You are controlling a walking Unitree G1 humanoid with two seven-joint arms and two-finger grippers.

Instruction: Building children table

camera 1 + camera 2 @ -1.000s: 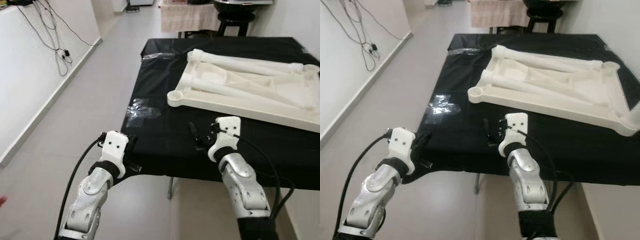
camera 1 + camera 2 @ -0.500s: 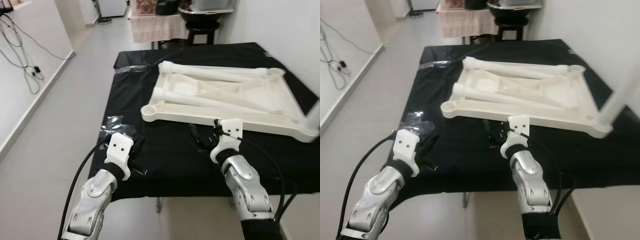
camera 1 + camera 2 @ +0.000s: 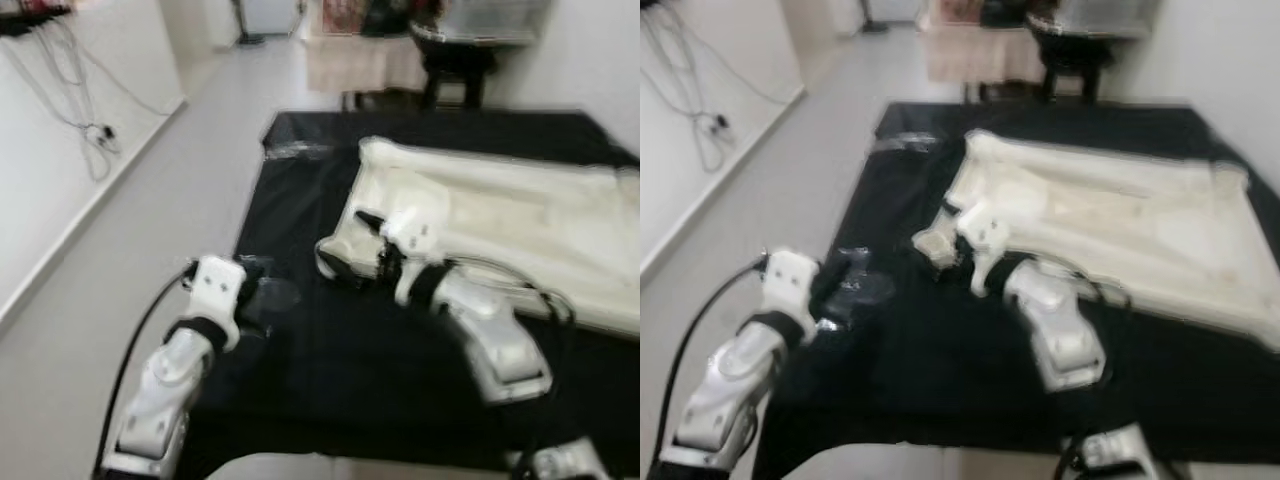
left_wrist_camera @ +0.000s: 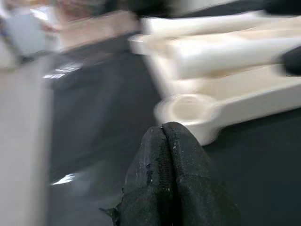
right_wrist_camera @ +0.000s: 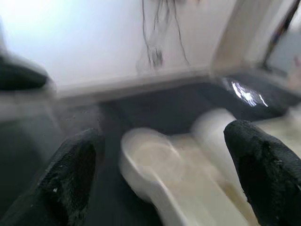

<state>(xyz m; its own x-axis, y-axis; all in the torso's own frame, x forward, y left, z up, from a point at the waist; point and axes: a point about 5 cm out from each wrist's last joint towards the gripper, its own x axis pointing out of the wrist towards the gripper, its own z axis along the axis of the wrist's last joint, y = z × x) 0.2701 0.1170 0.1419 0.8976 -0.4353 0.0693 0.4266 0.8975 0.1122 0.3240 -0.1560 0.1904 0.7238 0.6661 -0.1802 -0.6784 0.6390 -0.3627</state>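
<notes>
Fingers of the right gripper are spread wide apart, nothing clamped betw. them; in the right wrist view the round socket corner of the white tabletop sits in the gap, w/ a white leg lying just behind it. Can't tell if either finger actually touches the plastic, as the frames are blurred. In the head views the right gripper is at the near-left corner of the upside-down white tabletop, arm reaching in across the black table cover from the robot's right.

Left gripper: fingers pressed together, tips touching, holding nothing. In the left wrist view it points toward the same round corner socket but is apart from it, over the black cover. In the head views the left gripper hangs near the table's left edge, close to a shiny patch of clear plastic/tape on the cover.

Tabletop lies underside up on the right-centre of the table, w/ long white legs lying inside its frame; detail too blurred to count them. Black table cover drapes over the front and left edges.

Beyond: pale grey floor on the left, white wall w/ dark cables hanging down it, and at the far end a dark stool or stand beside something draped in light cloth, all soft w/ motion blur.
</notes>
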